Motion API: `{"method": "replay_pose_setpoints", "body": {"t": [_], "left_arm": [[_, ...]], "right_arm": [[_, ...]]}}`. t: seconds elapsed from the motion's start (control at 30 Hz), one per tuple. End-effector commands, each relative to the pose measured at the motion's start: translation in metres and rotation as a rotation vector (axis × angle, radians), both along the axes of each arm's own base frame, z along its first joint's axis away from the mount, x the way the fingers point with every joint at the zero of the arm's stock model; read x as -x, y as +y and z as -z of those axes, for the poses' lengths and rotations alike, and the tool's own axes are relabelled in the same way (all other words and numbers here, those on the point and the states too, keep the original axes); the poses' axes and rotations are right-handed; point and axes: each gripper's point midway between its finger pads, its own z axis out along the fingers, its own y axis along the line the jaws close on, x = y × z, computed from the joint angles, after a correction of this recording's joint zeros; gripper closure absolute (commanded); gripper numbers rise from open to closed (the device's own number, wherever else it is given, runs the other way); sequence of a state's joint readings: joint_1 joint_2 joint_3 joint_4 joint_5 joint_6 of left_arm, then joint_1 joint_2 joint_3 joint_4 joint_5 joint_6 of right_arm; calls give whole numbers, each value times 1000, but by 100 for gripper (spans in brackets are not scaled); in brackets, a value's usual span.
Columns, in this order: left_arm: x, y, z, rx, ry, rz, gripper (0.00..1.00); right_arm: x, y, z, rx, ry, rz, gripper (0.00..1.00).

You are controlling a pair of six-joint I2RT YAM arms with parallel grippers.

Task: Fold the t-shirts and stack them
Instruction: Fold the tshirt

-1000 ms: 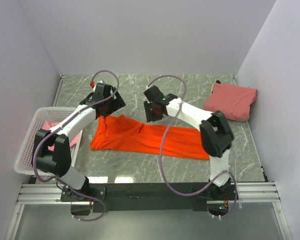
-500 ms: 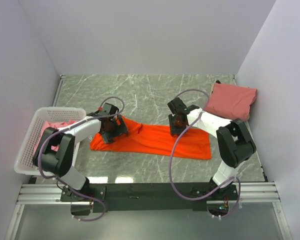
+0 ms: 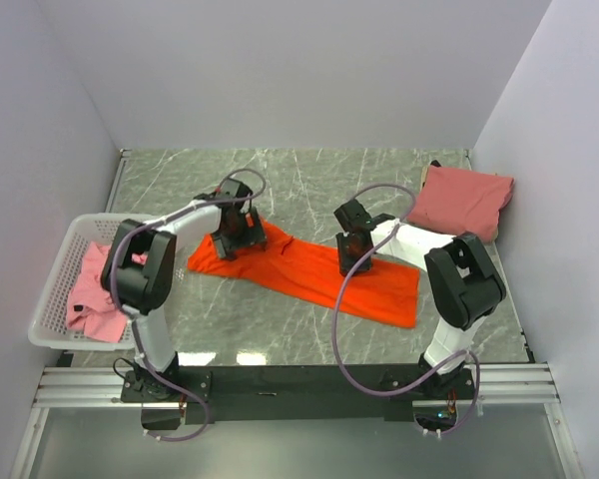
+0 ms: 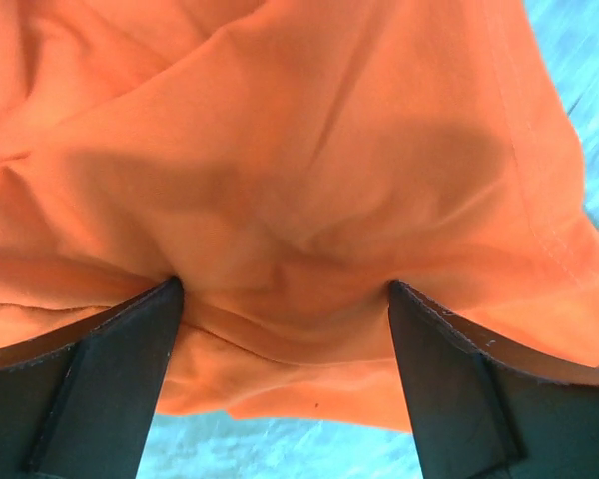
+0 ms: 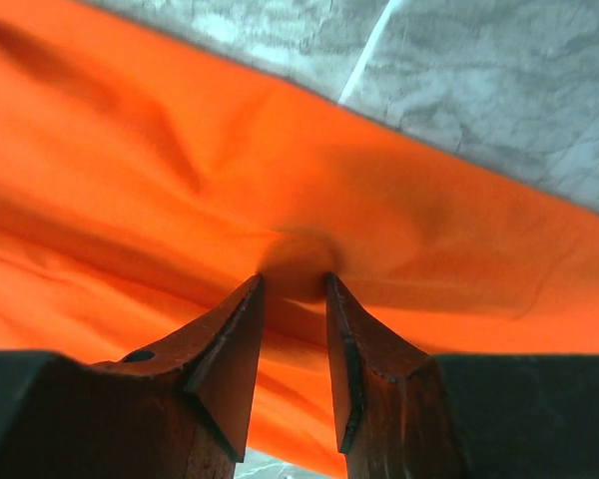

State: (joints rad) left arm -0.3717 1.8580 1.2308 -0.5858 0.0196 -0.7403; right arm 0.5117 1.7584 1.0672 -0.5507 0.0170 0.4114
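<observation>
The bright orange t-shirt point(image 3: 299, 271) lies folded into a long strip across the middle of the table, slanting down to the right. My left gripper point(image 3: 236, 232) is open, its jaws wide apart and pressed onto the shirt's left end point(image 4: 299, 150). My right gripper point(image 3: 353, 249) is part open on a puckered pinch of the orange cloth point(image 5: 180, 200) at the strip's upper edge, right of centre. The dusty salmon-pink t-shirt point(image 3: 461, 203) lies folded at the back right. The lighter pink t-shirt point(image 3: 92, 297) lies crumpled in the basket.
The white perforated basket point(image 3: 52, 294) stands at the left edge of the table. White walls close in the left, back and right sides. Grey marble table point(image 5: 479, 80) shows behind and in front of the orange strip.
Both grippers came down onto the orange shirt. The left gripper has since slid back and right, and the strip's left end went with it, so the strip now slants.
</observation>
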Motion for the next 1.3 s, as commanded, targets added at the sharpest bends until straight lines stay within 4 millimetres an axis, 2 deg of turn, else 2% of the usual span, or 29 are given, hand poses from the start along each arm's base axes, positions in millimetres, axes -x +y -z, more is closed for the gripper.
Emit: {"method": "replay_pose_setpoints", "body": {"t": [0.0,0.03,0.07,0.1,0.13,0.17,0.23,0.27,0.33,0.37,0.43,0.53,0.67,0.8,1.0,1.13,1.23,1.27], "left_arm": [[-16,10,31,-113,35,79,8],[-22,11,31,-132,34,101,8],[-39,6,21,-131,1,114,8],[-41,8,29,-147,24,126,8],[-43,12,28,-169,34,142,8],[-58,8,20,-165,7,150,8],[-65,13,25,-182,30,172,8],[-79,8,16,-168,1,181,8],[-87,6,19,-151,6,229,9],[-98,1,11,-132,-20,243,9],[-105,-2,12,-121,-27,273,9],[-126,-10,0,-106,-82,290,9],[-142,-19,-1,-70,-118,296,9],[-154,-27,9,-38,-139,287,9],[-165,-36,20,-1,-165,278,9],[-182,-47,17,40,-219,281,9],[-196,-54,14,66,-257,278,8],[-201,-56,19,67,-266,276,8]], "right_arm": [[44,-9,22,12,161,14,62],[50,-10,22,10,174,16,62],[54,-10,21,6,186,20,62],[57,-10,19,-1,186,22,62],[60,-8,18,-4,192,18,62],[64,-5,17,-20,204,18,62],[69,-1,14,-39,209,11,62],[72,3,13,-44,214,3,62],[76,8,12,-58,222,-4,62],[78,13,12,-68,227,-13,62],[81,21,11,-104,249,-20,62],[82,37,8,-145,263,-44,62],[79,56,4,-168,274,-91,62],[71,83,-3,-224,276,-127,62],[72,119,-10,-271,280,-177,62],[75,144,-14,-311,282,-201,62],[70,155,-14,-317,275,-201,62],[67,159,-14,-318,271,-201,62]]}}
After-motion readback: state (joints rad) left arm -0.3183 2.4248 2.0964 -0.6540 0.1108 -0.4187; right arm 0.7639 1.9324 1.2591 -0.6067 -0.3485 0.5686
